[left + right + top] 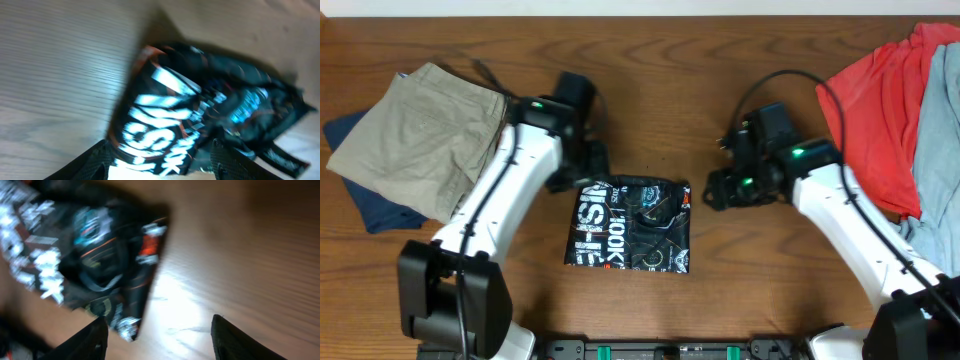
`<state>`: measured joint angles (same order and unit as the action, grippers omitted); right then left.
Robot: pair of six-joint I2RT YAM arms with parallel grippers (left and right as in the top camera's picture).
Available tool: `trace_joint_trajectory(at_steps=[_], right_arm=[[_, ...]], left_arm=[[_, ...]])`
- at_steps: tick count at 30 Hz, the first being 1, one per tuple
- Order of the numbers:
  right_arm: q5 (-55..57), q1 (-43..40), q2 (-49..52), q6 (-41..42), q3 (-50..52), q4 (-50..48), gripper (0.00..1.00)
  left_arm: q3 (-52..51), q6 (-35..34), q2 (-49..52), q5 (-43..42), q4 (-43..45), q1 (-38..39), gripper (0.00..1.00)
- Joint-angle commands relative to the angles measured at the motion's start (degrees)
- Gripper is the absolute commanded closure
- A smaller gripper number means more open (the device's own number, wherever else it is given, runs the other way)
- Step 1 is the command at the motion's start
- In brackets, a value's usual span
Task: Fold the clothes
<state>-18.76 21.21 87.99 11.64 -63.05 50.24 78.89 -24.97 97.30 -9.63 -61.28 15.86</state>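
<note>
Two claws, both released. The left gripper (160, 162) holds its dark fingers (95, 161) wide apart at the bottom of its wrist view, with nothing pinched between them; under that gap lies the black jersey (630, 225), its white block lettering blurred but plain enough. Seen from overhead, this claw hangs at the jersey's far left corner; whether it touches the cloth I cannot tell. The right gripper (160, 337) is likewise spread, with bare wood and a corner of the jersey showing between its two fingers; the jersey's edge lies to the left in its wrist view, and from overhead the claw stands just beside the far right corner, apart from the cloth. The jersey itself is folded into a compact, roughly square packet, flat on the table (650, 80), between the two arms and toward the near edge. Further out, khaki shorts (420, 130) rest on a dark blue garment (365, 205) at the left end; a red shirt (880, 110) lies at the right end, with pale grey-blue cloth (938, 130) against it.
</note>
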Motion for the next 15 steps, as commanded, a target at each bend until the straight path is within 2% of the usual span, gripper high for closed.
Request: trace_joint_trajectory(at_steps=[1, 6, 15], right_arm=[[-3.1, 4.44, 0.92, -1.42, 0.52, -0.79, 0.37], [-3.15, 9.62, 3.43, -0.92, 2.84, -4.94, 0.38], [-3.17, 16.96, 11.02, -0.52, 4.15, -9.97, 0.43]], left_arm=[[0.63, 1.4, -1.07, 0.85, -0.09, -2.47, 0.35], [-1.14, 4.02, -1.07, 0.94, 2.03, -2.56, 0.35], [-5.66, 3.98, 0.5, 1.31, 7.43, -2.56, 0.35]])
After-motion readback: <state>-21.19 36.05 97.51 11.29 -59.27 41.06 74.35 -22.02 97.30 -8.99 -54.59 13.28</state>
